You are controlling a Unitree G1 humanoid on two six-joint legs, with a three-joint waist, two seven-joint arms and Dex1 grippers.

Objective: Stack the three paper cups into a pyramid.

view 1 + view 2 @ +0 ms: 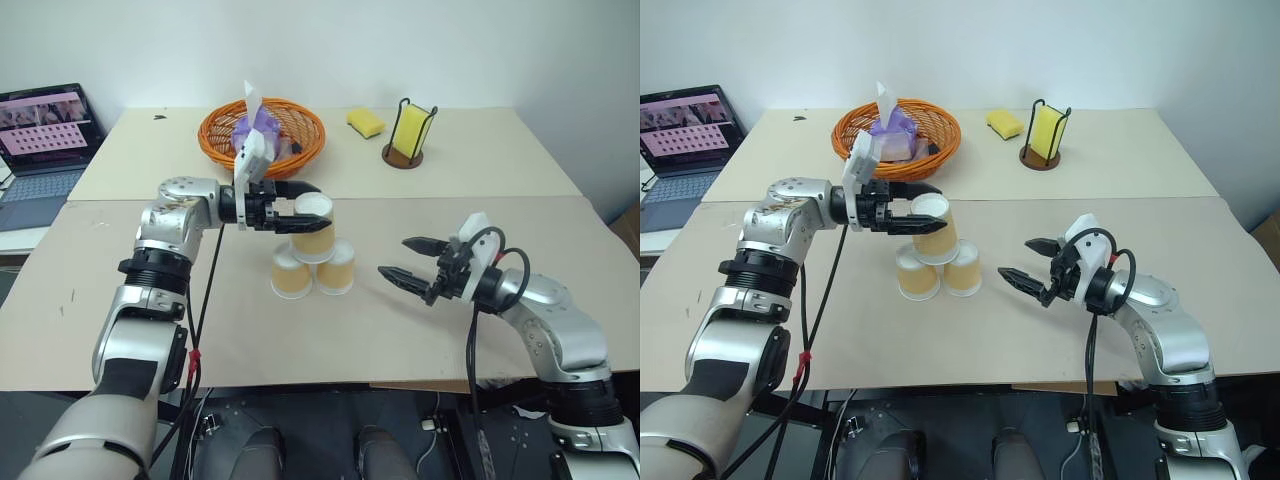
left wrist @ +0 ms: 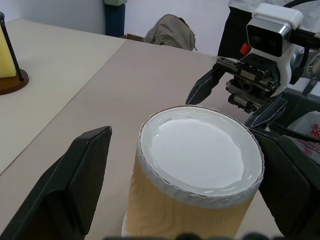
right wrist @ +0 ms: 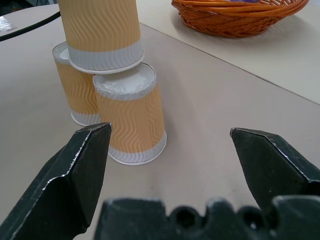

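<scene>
Three tan-orange paper cups stand upside down near the middle of the table as a pyramid. Two base cups (image 1: 291, 275) (image 1: 336, 268) stand side by side, and the top cup (image 1: 312, 228) rests across them. My left gripper (image 1: 312, 207) reaches in from the left with one finger on each side of the top cup. In the left wrist view its fingers (image 2: 75, 175) stand apart from the cup (image 2: 200, 165), so it is open. My right gripper (image 1: 393, 257) hovers open to the right of the stack, pointing at it, with nothing between its fingers.
An orange wicker basket (image 1: 215, 135) with a purple pack sits at the back, behind the left gripper. A yellow sponge (image 1: 366, 122) and a wire holder with another sponge (image 1: 412, 130) are at the back right. A laptop (image 1: 45, 140) stands far left.
</scene>
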